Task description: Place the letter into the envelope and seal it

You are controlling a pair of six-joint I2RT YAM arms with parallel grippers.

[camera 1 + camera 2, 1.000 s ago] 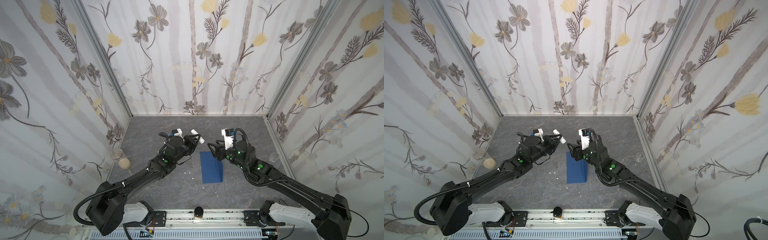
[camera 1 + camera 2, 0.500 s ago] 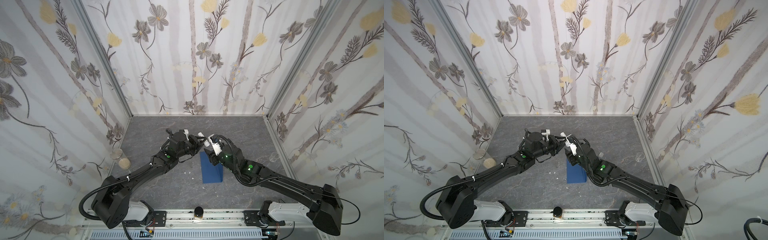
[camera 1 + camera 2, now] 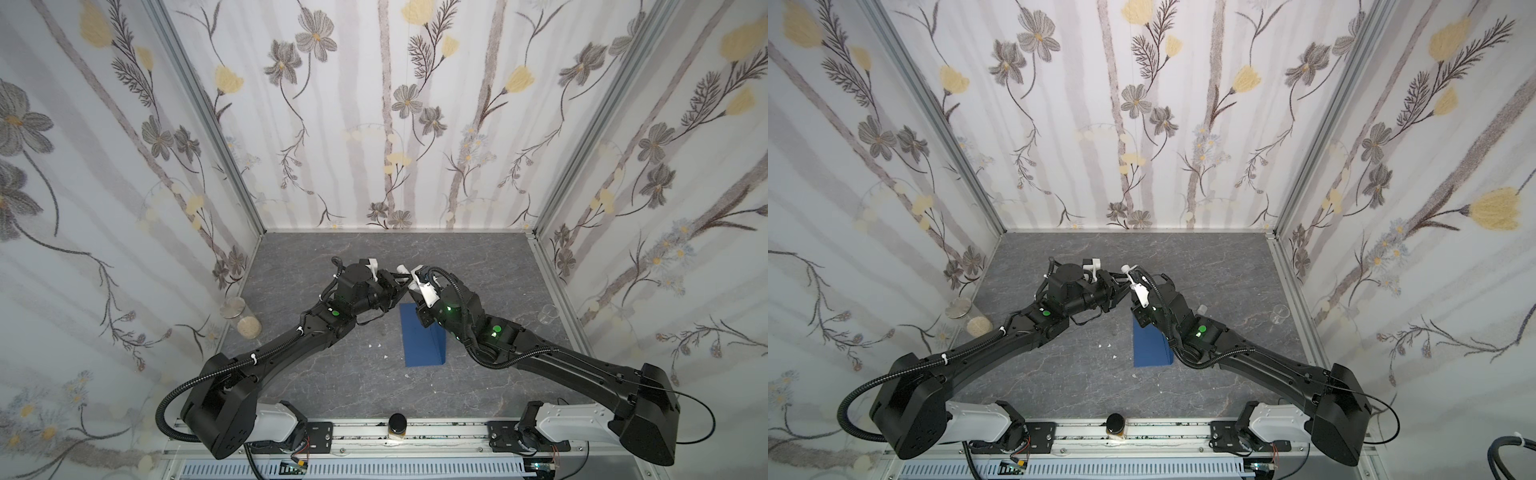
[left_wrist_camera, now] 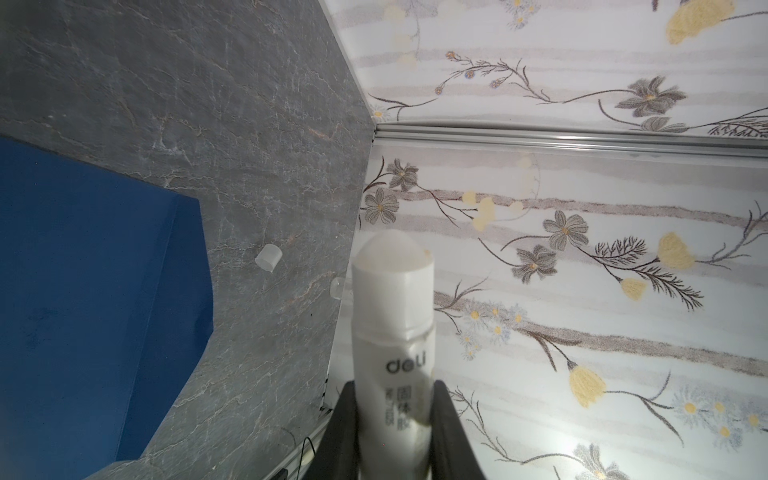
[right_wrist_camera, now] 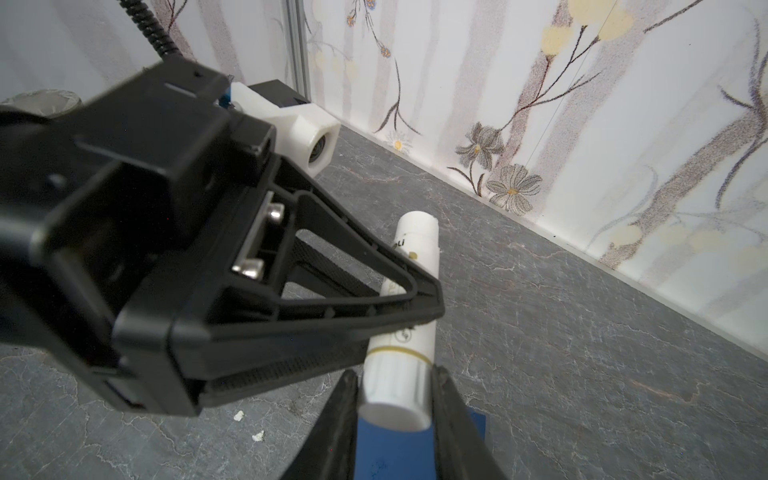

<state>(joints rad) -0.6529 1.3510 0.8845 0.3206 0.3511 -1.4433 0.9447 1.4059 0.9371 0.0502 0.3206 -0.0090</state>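
The dark blue envelope (image 3: 419, 345) (image 3: 1152, 345) lies flat on the grey table, in front of both grippers. No view shows the letter. My left gripper (image 4: 394, 390) is shut on a white glue stick (image 4: 392, 324), whose uncapped dome tip points away from it. My right gripper (image 5: 394, 382) meets the left one above the envelope's far end (image 5: 395, 453). Its jaws are still closing around the ribbed base of the glue stick (image 5: 399, 374). In both top views the two grippers touch nose to nose, with the glue stick (image 3: 402, 269) (image 3: 1125, 269) between them.
The clear cap (image 4: 269, 257) lies on the table beside the envelope. A jar of beige grains (image 3: 245, 320) stands by the left wall and a small clear cup (image 3: 548, 313) by the right wall. White crumbs (image 3: 376, 345) lie left of the envelope. A dark-lidded jar (image 3: 397, 424) sits on the front rail.
My right gripper has swung left to the left gripper and narrowed its jaws around the base of the glue stick. The left gripper has kept its grip and shifted slightly right.
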